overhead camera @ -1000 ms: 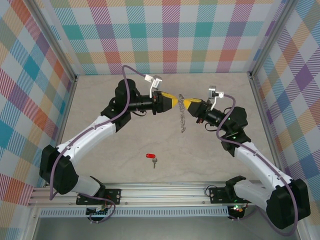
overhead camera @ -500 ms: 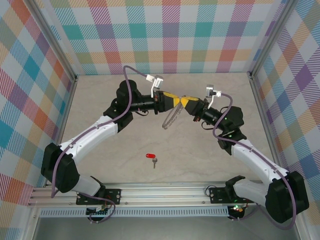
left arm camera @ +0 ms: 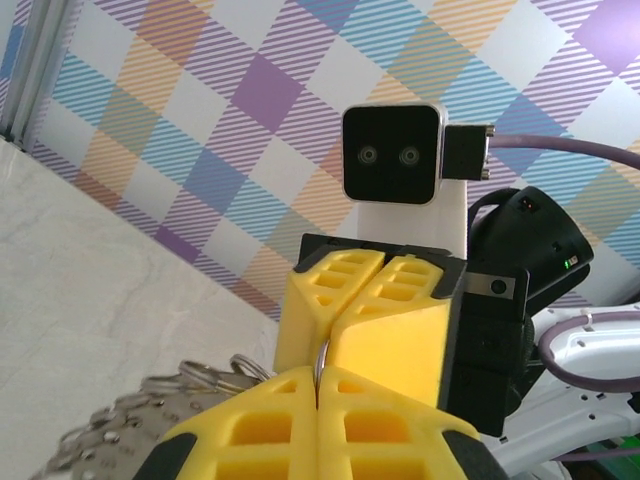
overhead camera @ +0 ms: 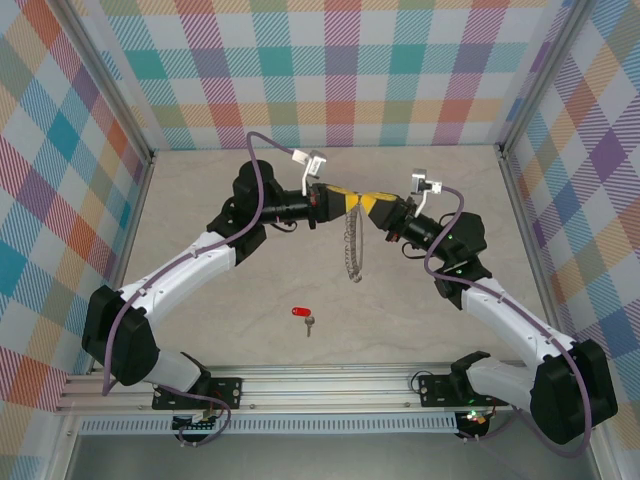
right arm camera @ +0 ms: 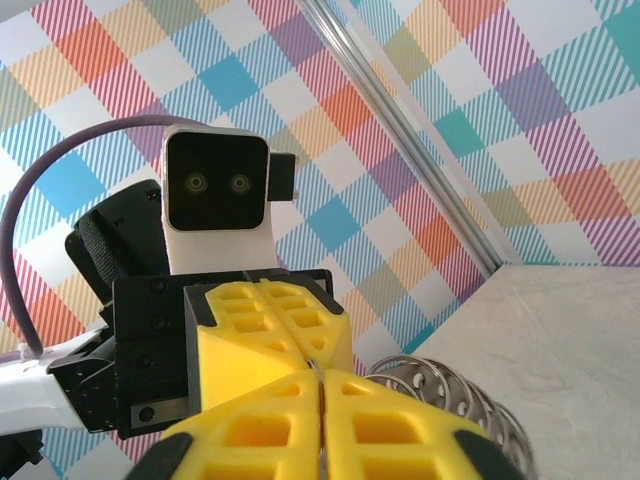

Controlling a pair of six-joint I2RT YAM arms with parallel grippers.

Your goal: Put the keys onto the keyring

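The left hand [overhead camera: 347, 199] is clenched: in its own wrist view its yellow fingers [left arm camera: 250, 420] meet on the thin wire of the keyring [overhead camera: 352, 248]. A second ago those fingers stood partly apart, so this grasp is new. Facing it, tip to tip, the right hand [overhead camera: 368, 204] also shows its fingers [right arm camera: 390, 425] pressed together over the same wire. Whether that hold is starting to ease, the pictures do not tell.

Over the same second the right hand has shifted a little to the left, towards its partner. The ring first swung out to the near left and now hangs straight again. This looks like a handover of the ring from right to left, which would leave the right hand free to fetch the key.

The keyring is off the worktop [overhead camera: 400, 330], hanging below the point where the two hands meet, in the far middle of the scene. From above it shows edge-on as a narrow strip, its long axis running from the hands towards the near side. Its small loops [right arm camera: 440, 388] bunch beside the fingers.

The key [overhead camera: 303, 314] lies untouched on the worktop, near and slightly left of the ring and well apart from it. Its red head points left and its blade points straight to the near side, so nothing is threaded yet.
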